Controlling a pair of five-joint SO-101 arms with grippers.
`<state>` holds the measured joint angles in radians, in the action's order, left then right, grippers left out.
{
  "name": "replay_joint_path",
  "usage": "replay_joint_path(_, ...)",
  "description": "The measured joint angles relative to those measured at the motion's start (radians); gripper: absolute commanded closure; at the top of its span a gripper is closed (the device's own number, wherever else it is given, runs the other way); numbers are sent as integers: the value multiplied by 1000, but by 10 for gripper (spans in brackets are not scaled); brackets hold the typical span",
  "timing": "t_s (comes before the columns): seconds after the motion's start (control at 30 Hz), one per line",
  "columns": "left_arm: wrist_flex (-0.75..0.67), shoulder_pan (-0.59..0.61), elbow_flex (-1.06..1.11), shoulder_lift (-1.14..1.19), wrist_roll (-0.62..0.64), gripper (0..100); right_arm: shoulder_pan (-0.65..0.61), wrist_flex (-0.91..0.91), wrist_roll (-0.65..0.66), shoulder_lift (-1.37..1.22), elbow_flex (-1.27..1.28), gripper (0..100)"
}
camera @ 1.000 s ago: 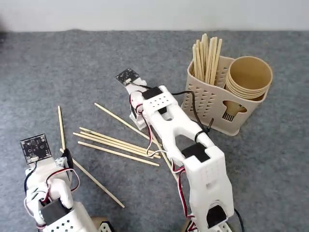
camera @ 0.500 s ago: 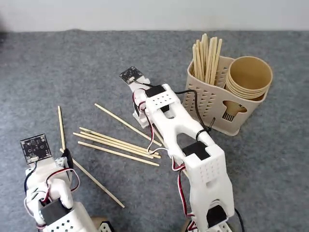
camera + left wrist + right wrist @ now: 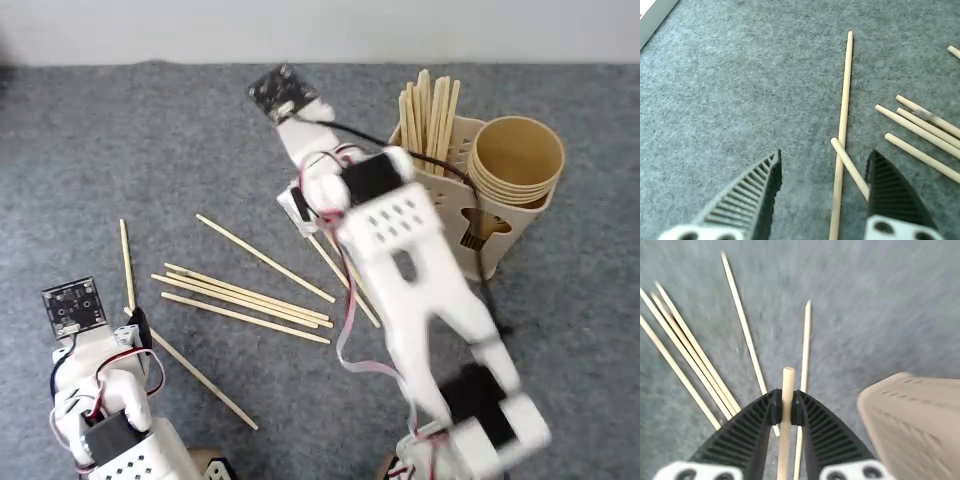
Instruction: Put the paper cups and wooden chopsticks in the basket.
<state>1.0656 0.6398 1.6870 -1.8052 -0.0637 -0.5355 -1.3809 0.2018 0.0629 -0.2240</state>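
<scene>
My right gripper (image 3: 787,392) is shut on a wooden chopstick (image 3: 788,377), which runs back under the arm (image 3: 350,285) in the high view. That gripper (image 3: 298,205) hangs just left of the beige basket (image 3: 430,215). The basket holds a stack of paper cups (image 3: 515,160) and several upright chopsticks (image 3: 428,110). Several loose chopsticks (image 3: 245,300) lie on the grey carpet mid-left. My left gripper (image 3: 825,155) is open low over the carpet at the front left (image 3: 135,325), its jaws on either side of two crossing chopsticks (image 3: 842,125).
One chopstick (image 3: 127,265) lies near the left arm and another (image 3: 205,380) slants toward the front edge. The basket's corner (image 3: 910,415) looms close to my right gripper. Bare carpet stretches across the far left.
My right arm has risen and swung away toward the basket, carrying the chopstick off the carpet. The left arm has stayed still.
</scene>
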Motion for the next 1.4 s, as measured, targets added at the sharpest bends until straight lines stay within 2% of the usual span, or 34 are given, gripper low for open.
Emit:
replay_joint_path(0.13,0,0,0,0,0,739,-5,20,2,242,0,991)
replay_joint_path(0.3,0,0,0,0,0,739,25,144,2,462,-2,991)
replay_joint_path(0.67,0,0,0,0,0,739,284,615,0,537,48,990)
replay_joint_path(0.87,0,0,0,0,0,739,362,852,0,537,229,990)
replay_joint_path(1.03,0,0,0,0,0,739,402,1114,0,535,500,985)
replay_joint_path(1.13,0,0,0,0,0,739,408,1247,0,535,655,905)
replay_joint_path(1.2,0,0,0,0,0,739,408,1260,0,534,680,816)
replay_joint_path(1.27,0,0,0,0,0,739,408,1241,0,537,678,767)
replay_joint_path(1.4,0,0,0,0,0,739,394,1115,-29,540,621,802)
